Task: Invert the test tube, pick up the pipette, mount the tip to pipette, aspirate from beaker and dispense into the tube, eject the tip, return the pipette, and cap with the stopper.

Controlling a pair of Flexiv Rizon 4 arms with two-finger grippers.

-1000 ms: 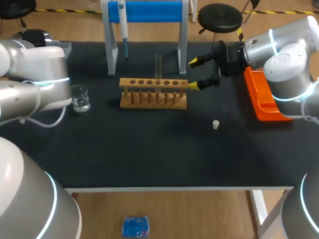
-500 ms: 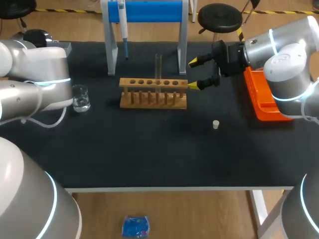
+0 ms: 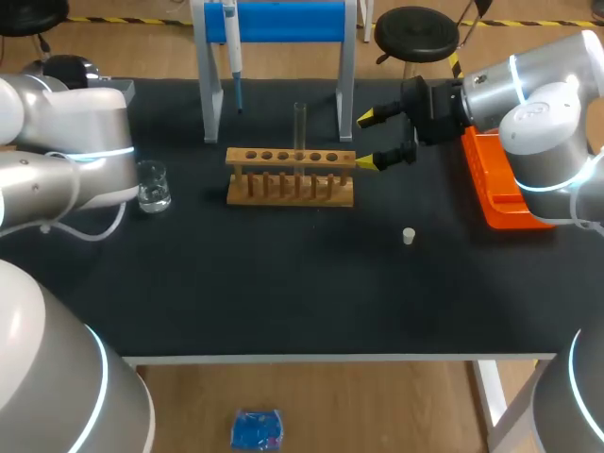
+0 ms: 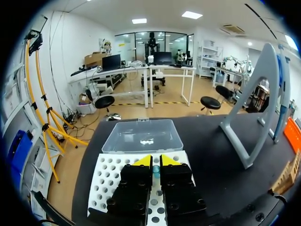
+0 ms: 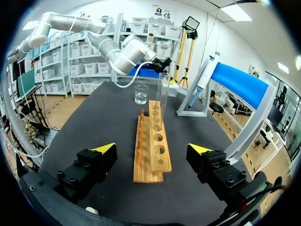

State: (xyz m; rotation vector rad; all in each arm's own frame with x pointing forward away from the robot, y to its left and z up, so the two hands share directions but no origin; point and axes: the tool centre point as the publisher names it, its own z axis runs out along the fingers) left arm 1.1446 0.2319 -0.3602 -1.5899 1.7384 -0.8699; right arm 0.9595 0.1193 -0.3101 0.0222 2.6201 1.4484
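A clear test tube (image 3: 300, 125) stands upright in the wooden rack (image 3: 291, 176). My right gripper (image 3: 375, 140) hovers open just right of the rack's end; in its wrist view the right gripper (image 5: 153, 149) frames the rack (image 5: 151, 141) and the tube (image 5: 163, 101). The blue pipette (image 3: 233, 49) hangs on the stand (image 3: 278, 24). A glass beaker (image 3: 151, 186) sits at the left and a small white stopper (image 3: 409, 236) lies on the mat. My left arm (image 3: 85, 142) hides its gripper in the head view. The left gripper (image 4: 155, 163) is shut on a small bluish pipette tip (image 4: 155, 170) over the white tip rack (image 4: 109, 181).
An orange tray (image 3: 498, 193) lies at the right edge under my right arm. A clear plastic box (image 4: 142, 135) sits just beyond the tip rack. The stand's grey legs (image 3: 209, 94) rise behind the wooden rack.
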